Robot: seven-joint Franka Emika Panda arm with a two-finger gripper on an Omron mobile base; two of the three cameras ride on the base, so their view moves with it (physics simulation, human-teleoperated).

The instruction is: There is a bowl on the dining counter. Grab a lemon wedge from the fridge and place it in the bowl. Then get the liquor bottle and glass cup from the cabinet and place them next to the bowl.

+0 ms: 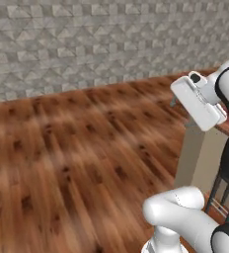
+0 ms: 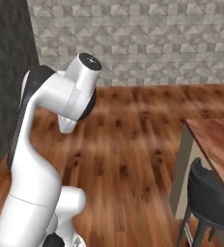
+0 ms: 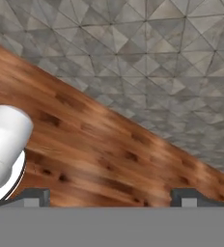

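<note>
My gripper (image 3: 111, 197) is open, its two dark fingertips (image 3: 34, 195) set wide apart with nothing between them. It faces a wood-plank floor and a grey stone wall. One end of the dining counter (image 2: 217, 137), a reddish-brown wood-grain slab on a beige end panel, reaches in from the right of the right base view. In the left base view the dining counter (image 1: 201, 158) stands just behind my raised white hand (image 1: 198, 101). The bowl, fridge, lemon wedge, liquor bottle, glass cup and cabinet are out of view.
A dark stool (image 2: 210, 198) with thin black legs stands tucked against the counter's end. A dark wall panel (image 2: 7, 72) rises at the left. The grey patterned stone wall (image 1: 87, 44) closes the far side, with wide wooden floor (image 1: 77, 158) in front of it.
</note>
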